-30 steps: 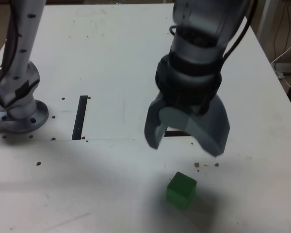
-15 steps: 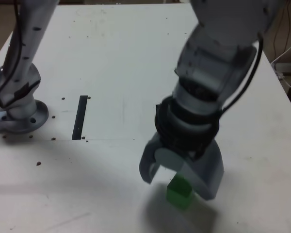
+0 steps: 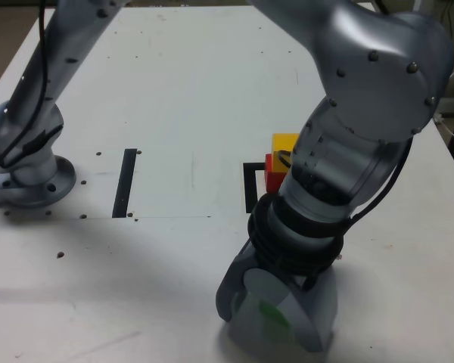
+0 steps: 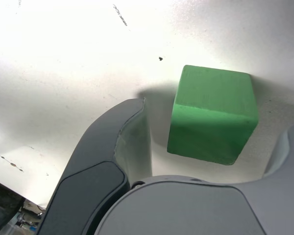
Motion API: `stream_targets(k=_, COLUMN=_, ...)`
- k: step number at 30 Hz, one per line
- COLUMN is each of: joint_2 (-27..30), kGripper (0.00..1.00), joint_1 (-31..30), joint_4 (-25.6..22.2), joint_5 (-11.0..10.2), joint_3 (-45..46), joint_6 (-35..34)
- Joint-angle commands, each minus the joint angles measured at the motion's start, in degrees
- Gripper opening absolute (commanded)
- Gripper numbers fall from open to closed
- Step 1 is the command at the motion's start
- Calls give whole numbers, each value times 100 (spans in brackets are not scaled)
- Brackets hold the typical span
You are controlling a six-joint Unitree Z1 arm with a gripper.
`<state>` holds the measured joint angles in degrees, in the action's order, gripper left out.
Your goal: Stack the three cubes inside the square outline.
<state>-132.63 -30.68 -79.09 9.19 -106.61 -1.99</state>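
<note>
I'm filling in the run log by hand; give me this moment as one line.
phase: grasp approach | gripper: open, straddling green cube, no contact visible | yellow cube on red cube at square outline | green cube on table

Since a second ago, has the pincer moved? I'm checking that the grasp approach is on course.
Yes. The pincer has come down toward the exterior view's bottom edge, away from the square outline, and now straddles the green cube, open.

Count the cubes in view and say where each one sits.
3. The yellow cube sits on the red cube at the square outline; the green cube lies between the open gripper jaws.
</note>
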Motion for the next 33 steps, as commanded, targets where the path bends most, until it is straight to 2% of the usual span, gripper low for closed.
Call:
stream_targets(k=1, joint_2=-29, kGripper=33, joint_1=1, joint_4=-2, joint_5=-42, joint_3=-24, joint_6=-16)
stream_targets(k=3, joint_2=-31, kGripper=25, joint_1=1, joint_4=0, joint_5=-80, joint_3=-47, joint_6=-9)
stream_targets(k=6, joint_2=-36, kGripper=21, joint_1=1, joint_4=-1, joint_5=-97, joint_3=-62, joint_6=2)
stream_targets(k=33, joint_2=-58, kGripper=20, joint_1=1, joint_4=-60, joint_5=-75, joint_3=-149, joint_6=8)
